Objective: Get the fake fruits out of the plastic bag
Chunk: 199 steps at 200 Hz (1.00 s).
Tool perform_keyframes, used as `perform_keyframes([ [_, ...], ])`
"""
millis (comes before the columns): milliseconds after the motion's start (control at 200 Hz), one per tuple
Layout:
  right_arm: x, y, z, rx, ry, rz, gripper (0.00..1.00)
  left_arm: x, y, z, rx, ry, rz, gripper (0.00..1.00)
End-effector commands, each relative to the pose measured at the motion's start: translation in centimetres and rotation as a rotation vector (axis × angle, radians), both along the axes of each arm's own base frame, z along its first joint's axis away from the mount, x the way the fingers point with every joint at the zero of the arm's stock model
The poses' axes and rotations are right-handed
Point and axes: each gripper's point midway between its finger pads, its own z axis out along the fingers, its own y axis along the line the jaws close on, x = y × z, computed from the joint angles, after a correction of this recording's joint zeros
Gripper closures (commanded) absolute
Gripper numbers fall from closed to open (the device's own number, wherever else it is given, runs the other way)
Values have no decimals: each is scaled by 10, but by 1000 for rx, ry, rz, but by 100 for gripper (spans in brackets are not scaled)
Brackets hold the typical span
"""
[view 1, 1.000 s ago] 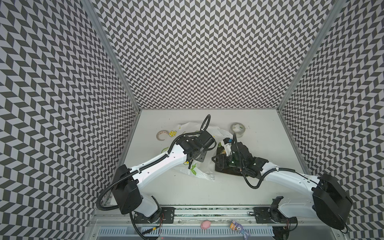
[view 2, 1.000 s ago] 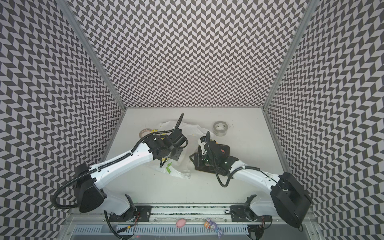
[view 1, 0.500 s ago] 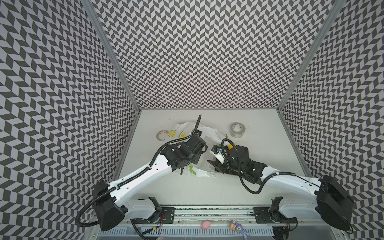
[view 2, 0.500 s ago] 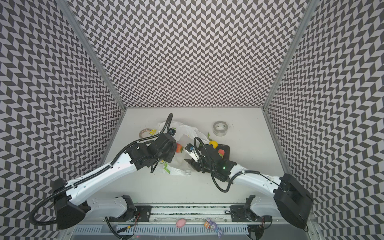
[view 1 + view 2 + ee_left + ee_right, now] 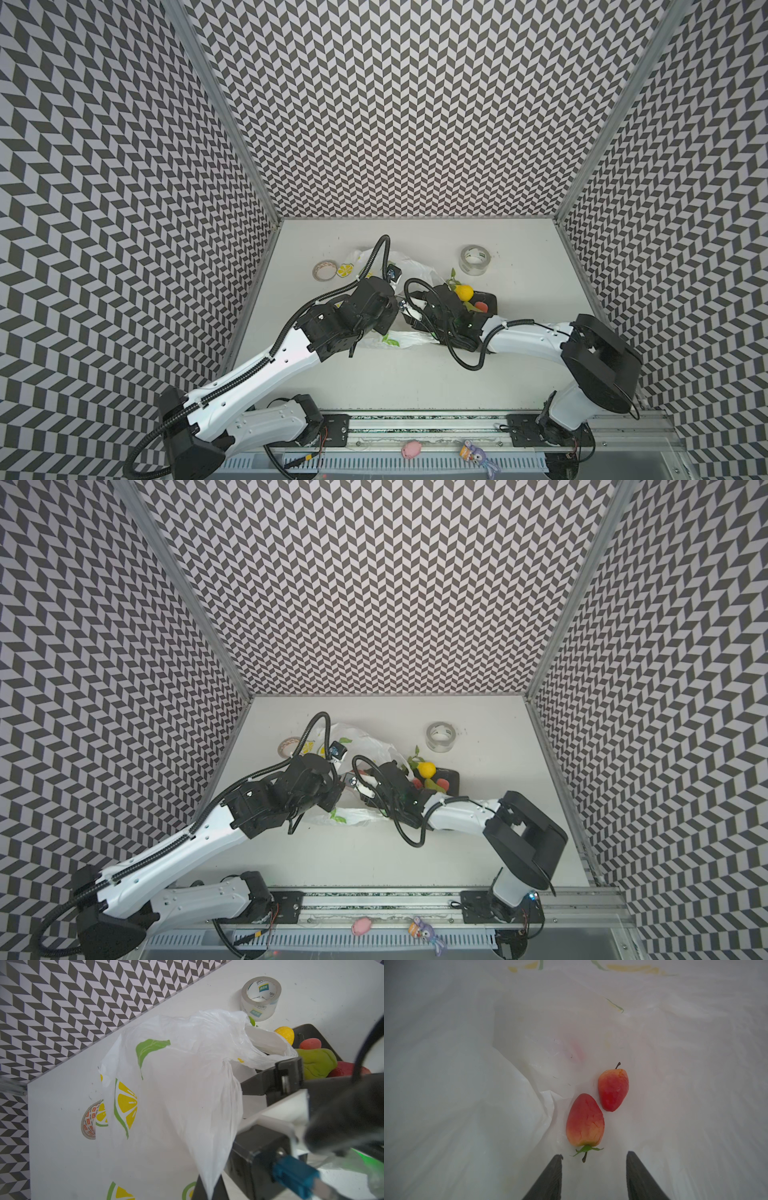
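step: looks like fishing the last fake fruits out of the plastic bag (image 5: 176, 1084)

bag spot: mid-table, a bit toward the back edge and the left side, mouth turned toward the dark tray (image 5: 490, 301)

left gripper (image 5: 209, 1188): clamped tight on a pinch of bag film, pulling it up into a tent

right gripper (image 5: 594, 1155): reached inside the bag, jaws apart, nothing between them

in the bag: two red-orange fruits on the bag floor, just beside each other. Near fruit (image 5: 585, 1121) lying with its leafy stem toward the jaws, far fruit (image 5: 613, 1089) right behind it

already out: lemon (image 5: 464, 292), green fruit (image 5: 315, 1064) and a couple of reddish ones on the tray, toward the right edge of the table

target: probably the near one, lined up almost dead ahead

how to nail it: push forward past the stem so the pads land on the fat body, not on the leaves. Stay low without scooping film, and mind the fold of bag sitting right next to the fruit. Close gently, since a glossy tapered shape is prone to squirting out. Hold the tent high for a clean exit.

ignore: clear tape roll (image 5: 474, 259) near the back edge, small tape roll (image 5: 325, 270) beside the bag
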Motion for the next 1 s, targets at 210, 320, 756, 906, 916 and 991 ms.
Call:
perform_keyframes([
  [210, 20, 21, -9, 85, -10, -31, 46, -9, -3, 17, -18, -81, -109, 100],
  [320, 23, 28, -11, 173, 111, -42, 42, -12, -1, 17, -26, -89, -127, 100],
  [756, 44, 34, -35, 397, 389, -271, 27, -10, -4, 12, -35, -86, -187, 100],
  [906, 58, 36, -40, 426, 399, -347, 23, -10, -6, 11, -40, -83, -193, 100],
  [916, 59, 36, -41, 426, 399, -352, 23, -10, -6, 11, -40, -83, -194, 100],
  [991, 66, 36, -44, 434, 399, -394, 20, -10, -8, 10, -48, -77, -201, 100],
])
